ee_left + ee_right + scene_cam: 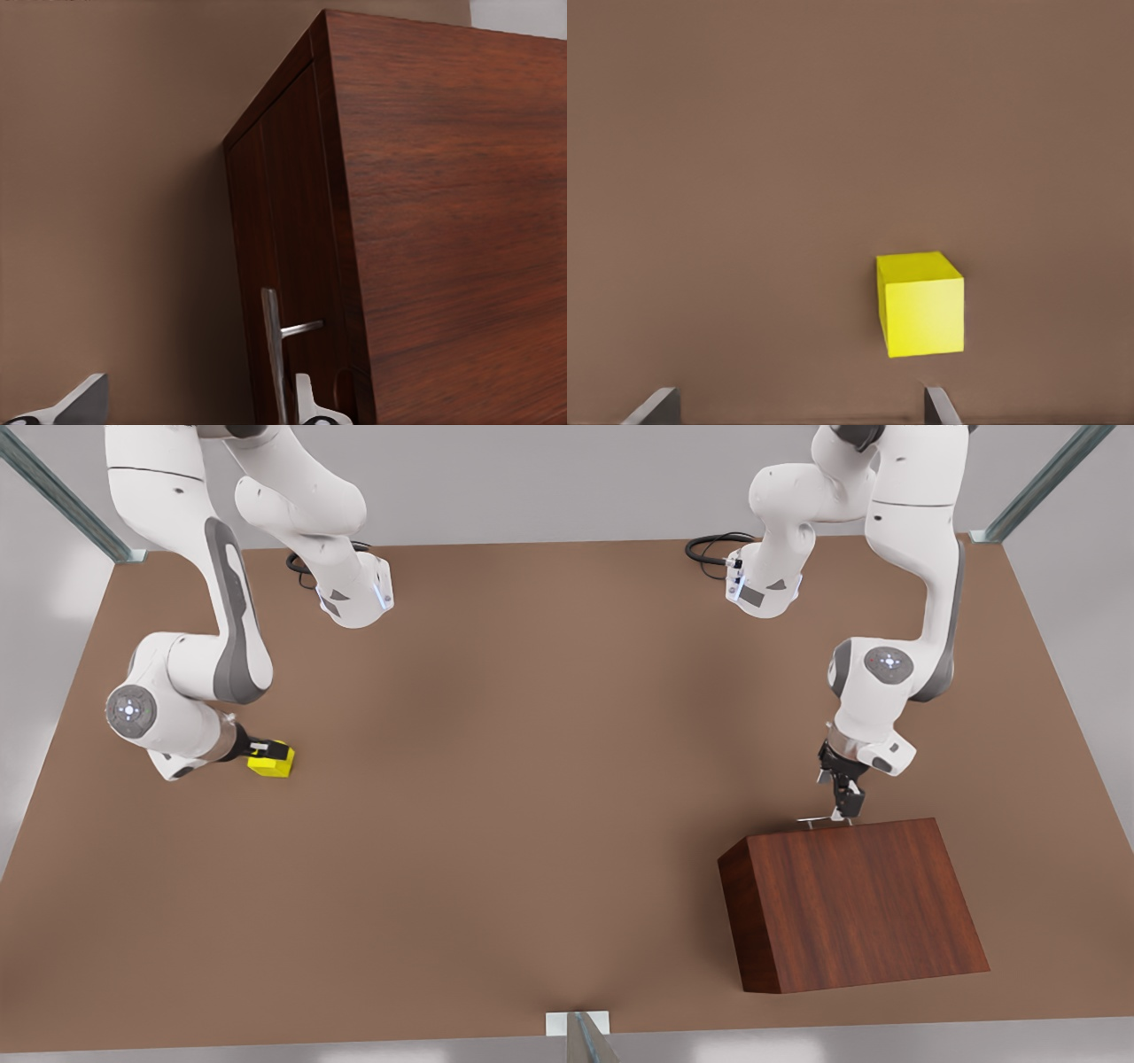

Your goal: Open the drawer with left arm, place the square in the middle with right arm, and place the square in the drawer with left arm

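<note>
The left end effector (842, 808) hangs at the far edge of the wooden box (855, 903), on the front view's right, right at the thin silver handle (819, 822) of the drawer (288, 257). In the left wrist view its fingers (75, 403) stand spread, one wide of the handle (273, 350) and one just beside it, with only their tips in frame; whether either touches the bar cannot be told. The drawer front sits flush in the box, shut.

The right end effector (266, 751) is low over the desk (532, 779) on the front view's left, at the square (272, 759), which it partly hides. In the right wrist view the square (920, 304) rests on the desk ahead of the parted fingertips (656, 407), nothing gripped; the fingers are cut off by the frame edge.
</note>
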